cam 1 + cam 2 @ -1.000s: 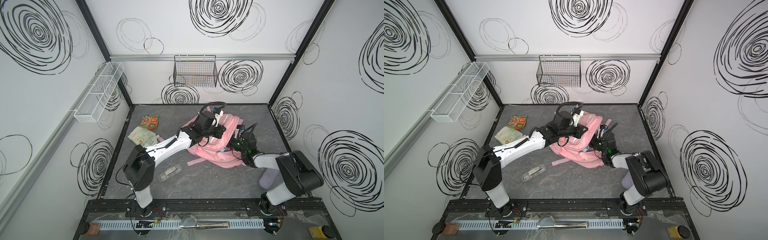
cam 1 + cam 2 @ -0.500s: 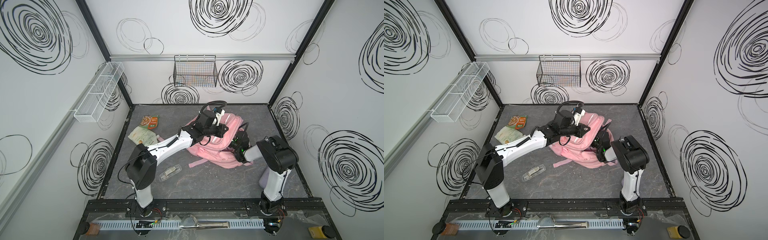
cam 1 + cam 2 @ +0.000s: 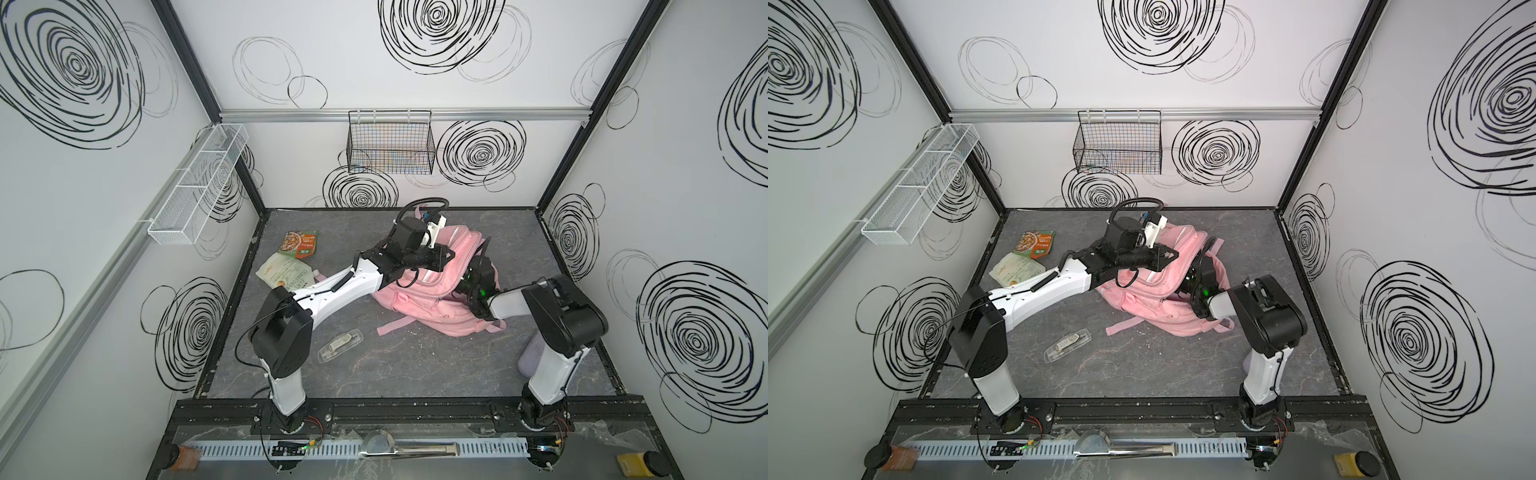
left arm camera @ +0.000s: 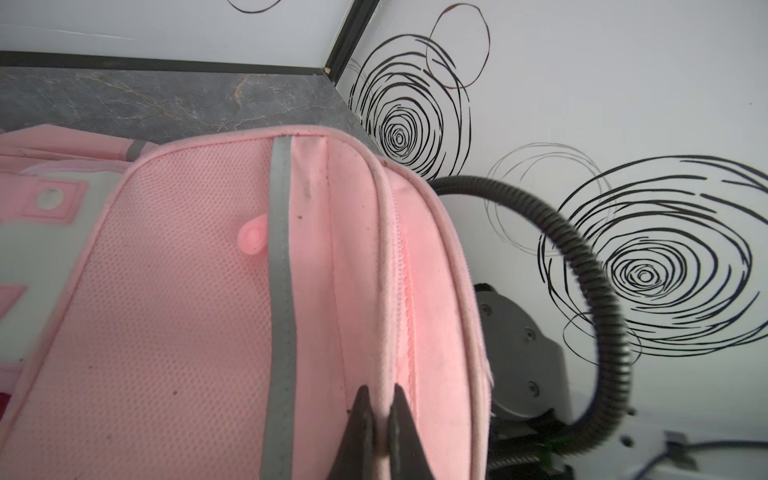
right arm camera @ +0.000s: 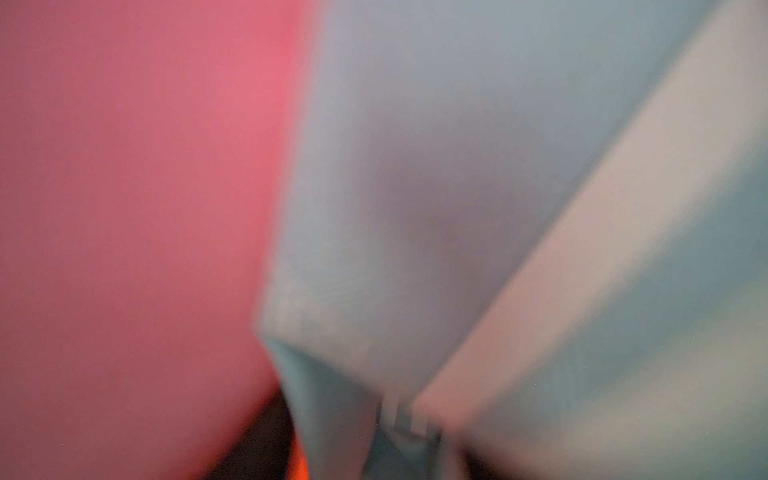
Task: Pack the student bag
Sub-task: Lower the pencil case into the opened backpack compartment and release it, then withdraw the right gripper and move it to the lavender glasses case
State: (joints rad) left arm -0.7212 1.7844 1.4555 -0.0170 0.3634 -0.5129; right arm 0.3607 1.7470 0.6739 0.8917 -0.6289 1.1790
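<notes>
On the grey bench [image 3: 415, 374] the pink student bag [image 3: 419, 309] slumps just one o'clock of centre, left fingers [image 4: 360, 428] pinched tight on its top seam, right fingers hidden at its three-o'clock side, spread impossible to tell.

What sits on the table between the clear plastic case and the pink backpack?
Only the student bag's own loose pink strap, trailing toward the clear case; the rest is bare grey tabletop, as both top views show.

The student bag [image 4: 187, 332] is matt woven cloth — the table [image 3: 415, 365] dull, marbled.
</notes>
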